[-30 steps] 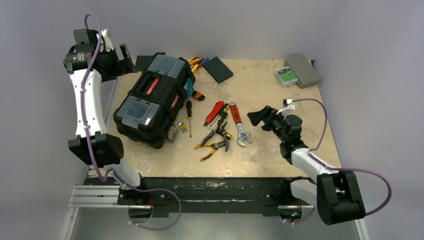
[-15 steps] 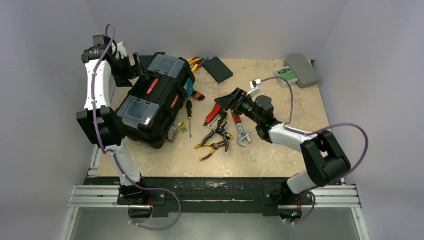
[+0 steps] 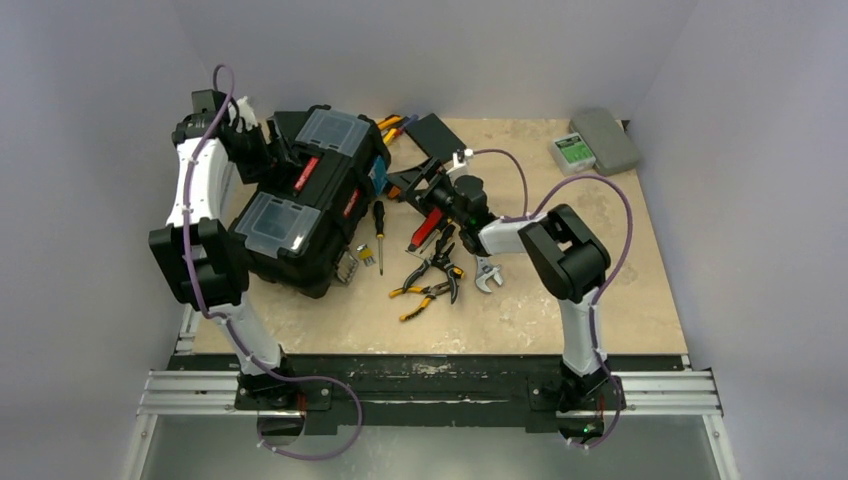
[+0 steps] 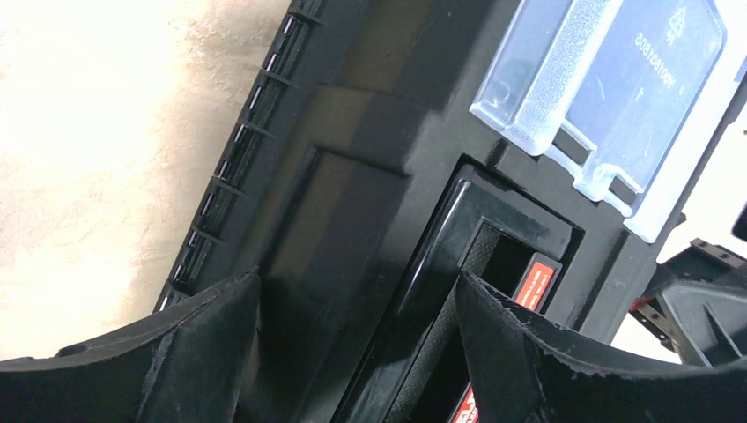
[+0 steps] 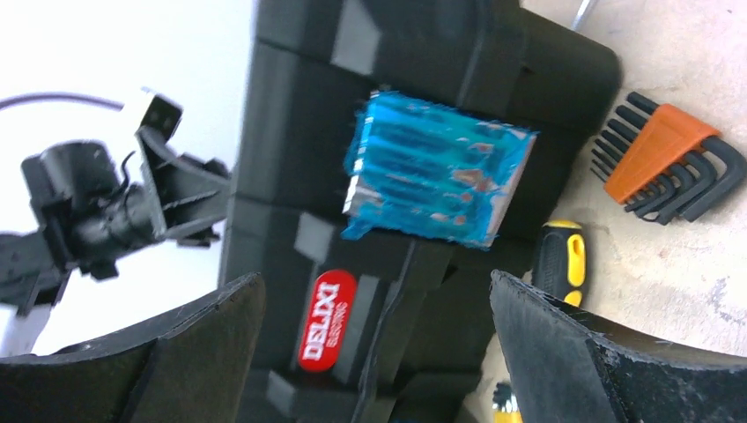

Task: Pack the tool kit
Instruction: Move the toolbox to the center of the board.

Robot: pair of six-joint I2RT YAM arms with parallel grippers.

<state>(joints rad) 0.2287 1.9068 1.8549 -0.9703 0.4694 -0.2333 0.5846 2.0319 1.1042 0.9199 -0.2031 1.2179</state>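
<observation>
The black toolbox [image 3: 300, 200] of the tool kit lies at the table's left with two clear-lidded compartments [image 4: 608, 88]. My left gripper [image 3: 268, 148] is low over its lid. The jaws [image 4: 357, 352] stand apart astride the lid's ridge, and the right finger [image 4: 528, 352] is down in the red-marked handle [image 4: 539, 282] recess. My right gripper [image 3: 408, 185] hangs open, facing the box's side by the red badge [image 5: 326, 322], with nothing between its fingers [image 5: 374, 352]. A screwdriver [image 3: 378, 225], a red utility knife, a wrench [image 3: 480, 255] and black-yellow pliers [image 3: 430, 282] lie loose on the table.
An orange hex key set [image 5: 665, 154] lies beside the box, under a blue sticker [image 5: 436, 172] on the box's side. A small flat black box [image 3: 435, 138] sits behind it. A grey case [image 3: 608, 140] with a green-labelled device [image 3: 572, 150] is at the far right corner.
My right arm swung left across the table, from the right side to the toolbox's side. My left gripper came down onto the lid by the handle and its jaws narrowed a little.
</observation>
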